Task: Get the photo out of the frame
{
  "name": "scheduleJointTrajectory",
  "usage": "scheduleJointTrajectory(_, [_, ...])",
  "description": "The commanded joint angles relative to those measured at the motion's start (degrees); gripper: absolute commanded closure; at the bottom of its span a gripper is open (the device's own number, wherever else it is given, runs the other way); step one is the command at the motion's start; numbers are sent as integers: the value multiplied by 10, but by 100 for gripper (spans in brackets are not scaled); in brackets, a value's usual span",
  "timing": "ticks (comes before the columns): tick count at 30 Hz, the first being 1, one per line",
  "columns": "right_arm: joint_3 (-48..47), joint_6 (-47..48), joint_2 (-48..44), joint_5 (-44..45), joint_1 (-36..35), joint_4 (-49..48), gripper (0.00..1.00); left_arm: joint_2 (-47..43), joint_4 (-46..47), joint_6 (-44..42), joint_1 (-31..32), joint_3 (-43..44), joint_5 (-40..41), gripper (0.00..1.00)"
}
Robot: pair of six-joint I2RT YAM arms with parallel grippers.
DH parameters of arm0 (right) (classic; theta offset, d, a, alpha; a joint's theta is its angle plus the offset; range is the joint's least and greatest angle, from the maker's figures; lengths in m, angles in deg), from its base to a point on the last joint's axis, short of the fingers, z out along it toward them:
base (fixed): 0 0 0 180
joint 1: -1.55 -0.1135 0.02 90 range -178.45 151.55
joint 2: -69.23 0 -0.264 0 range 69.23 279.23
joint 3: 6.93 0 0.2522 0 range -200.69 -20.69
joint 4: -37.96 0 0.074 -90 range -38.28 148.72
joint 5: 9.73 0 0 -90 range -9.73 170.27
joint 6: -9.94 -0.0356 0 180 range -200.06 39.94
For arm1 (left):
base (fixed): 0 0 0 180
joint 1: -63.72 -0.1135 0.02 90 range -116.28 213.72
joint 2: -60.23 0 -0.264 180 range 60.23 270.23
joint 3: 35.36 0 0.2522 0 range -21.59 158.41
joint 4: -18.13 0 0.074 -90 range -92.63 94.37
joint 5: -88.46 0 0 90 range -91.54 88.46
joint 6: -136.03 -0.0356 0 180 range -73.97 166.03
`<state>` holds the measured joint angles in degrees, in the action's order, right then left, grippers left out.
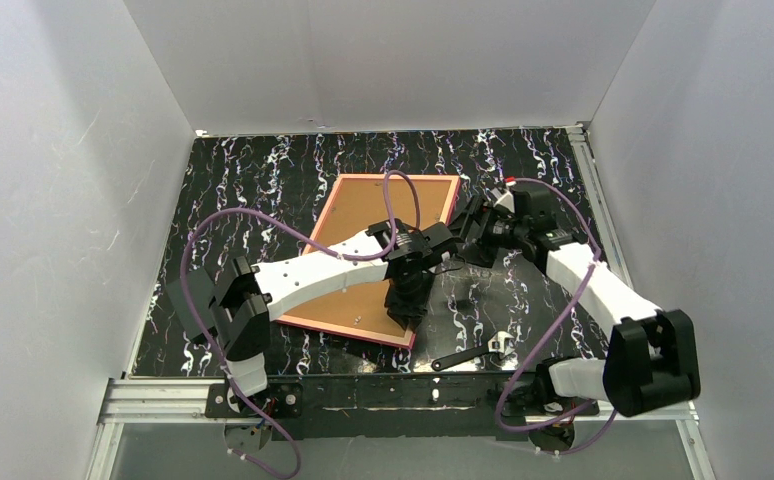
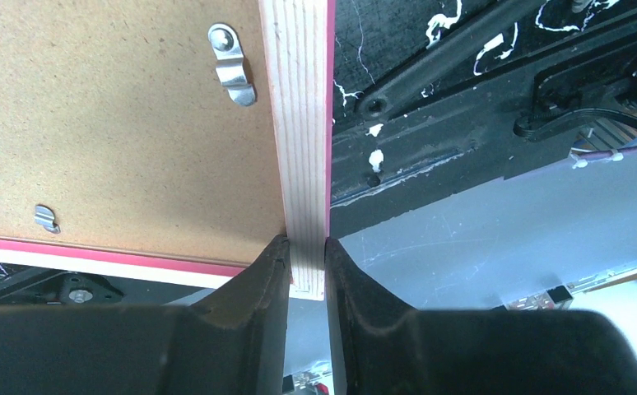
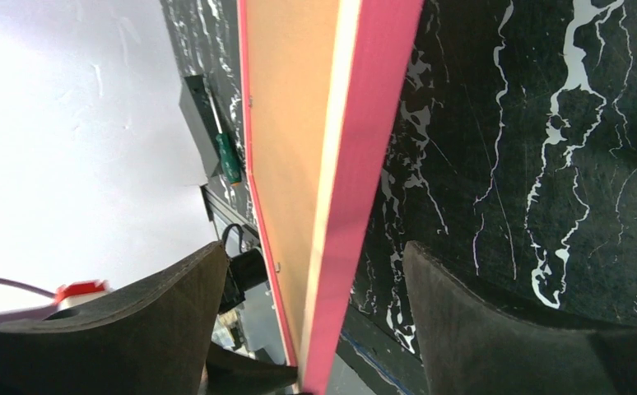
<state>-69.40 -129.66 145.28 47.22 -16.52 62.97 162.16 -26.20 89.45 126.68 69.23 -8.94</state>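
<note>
The frame is held back side up above the black table, pink-red border around a brown fibreboard panel. The photo is hidden under that panel. My left gripper is shut on the frame's near right corner. In the left wrist view both fingers press the pale wooden rail, and the gripper is closed on it. My right gripper is at the frame's right edge. It is open, its fingers wide apart on either side of the pink edge without touching it.
Metal turn clips hold the back panel. A green-handled screwdriver lies beyond the frame. A black tool lies on the table near the front right. White walls close in on three sides.
</note>
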Motion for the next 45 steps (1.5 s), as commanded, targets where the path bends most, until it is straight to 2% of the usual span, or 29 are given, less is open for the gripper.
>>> scheduleJointTrajectory(1, [-25, -2, 29, 22, -21, -16, 18, -58, -59, -14, -4, -8, -39, 100])
scheduleJointTrajectory(3, [-29, -6, 42, 25, -32, -22, 23, -64, -59, -14, -6, -11, -41, 100])
scheduleJointTrajectory(13, [-79, -7, 108, 68, -106, -21, 30, -70, -55, -19, -7, -9, -47, 100])
scheduleJointTrajectory(20, [-85, -34, 108, 77, -116, -13, 55, -85, -56, -23, -17, -18, -54, 99])
scheduleJointTrajectory(22, [-87, -30, 103, 75, -116, -5, 69, -98, -53, -26, -25, -25, -59, 85])
scheduleJointTrajectory(24, [-91, -23, 98, 75, -116, 9, 81, -119, -38, -38, -37, -37, -76, 63])
scheduleJointTrajectory(26, [-97, -13, 89, 82, -115, 29, 96, -146, -26, -46, -52, -49, -85, 45])
scheduleJointTrajectory(29, [-113, 10, 76, 97, -115, 68, 99, -194, -15, -65, -89, -63, -90, 28])
scheduleJointTrajectory(36, [-160, 80, 48, 145, -98, 200, 99, -295, -49, -120, -168, -67, -36, 14])
scheduleJointTrajectory(45, [-256, 200, 1, 219, -10, 410, 99, -363, -68, -154, -204, -98, 16, 10])
